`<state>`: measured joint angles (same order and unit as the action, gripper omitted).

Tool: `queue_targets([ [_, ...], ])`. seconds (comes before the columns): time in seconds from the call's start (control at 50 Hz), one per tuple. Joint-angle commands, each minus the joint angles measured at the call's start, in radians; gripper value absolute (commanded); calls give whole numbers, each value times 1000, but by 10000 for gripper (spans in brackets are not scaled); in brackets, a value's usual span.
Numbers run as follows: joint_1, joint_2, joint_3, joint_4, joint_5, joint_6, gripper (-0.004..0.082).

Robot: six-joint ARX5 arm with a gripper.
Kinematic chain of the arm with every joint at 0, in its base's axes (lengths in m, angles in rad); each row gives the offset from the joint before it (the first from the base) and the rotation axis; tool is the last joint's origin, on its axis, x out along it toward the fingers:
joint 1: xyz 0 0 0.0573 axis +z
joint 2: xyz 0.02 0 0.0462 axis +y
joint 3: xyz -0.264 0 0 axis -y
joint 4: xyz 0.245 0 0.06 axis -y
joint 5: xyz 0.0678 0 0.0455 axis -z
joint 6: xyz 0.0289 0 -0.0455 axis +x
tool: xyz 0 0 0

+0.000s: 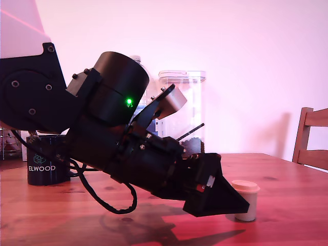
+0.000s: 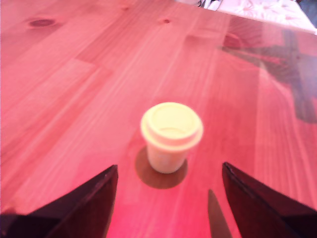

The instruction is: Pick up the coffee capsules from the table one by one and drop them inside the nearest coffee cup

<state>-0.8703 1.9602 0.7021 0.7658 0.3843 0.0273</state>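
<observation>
Black mug (image 1: 45, 166) sitting at the exterior view's left on the wooden table (image 1: 287, 205), clear canister (image 1: 184, 107) standing behind the arm, pincer (image 2: 168, 198) hovering spread and empty, cream capsule (image 1: 245, 200) standing upright just ahead of its tips.

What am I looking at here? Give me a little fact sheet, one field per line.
Surface: reddish-brown wooden table
Target item: small cream-beige plastic capsule, upright, wide rim on top
Gripper: black, jaws open, low over the table, capsule just ahead of the gap, untouched
Cup: glossy black ELWOOD mug, at the exterior view's left, far side of the arm
Behind: clear lidded canister
Edge: wooden chair
</observation>
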Motion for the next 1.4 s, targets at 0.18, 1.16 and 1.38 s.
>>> queue_targets([
  [0.18, -16, 14, 18, 13, 1, 3, 608],
  [1.16, -40, 116, 218, -236, -33, 6, 603],
  [1.38, -39, 116, 222, -263, -44, 8, 518],
])
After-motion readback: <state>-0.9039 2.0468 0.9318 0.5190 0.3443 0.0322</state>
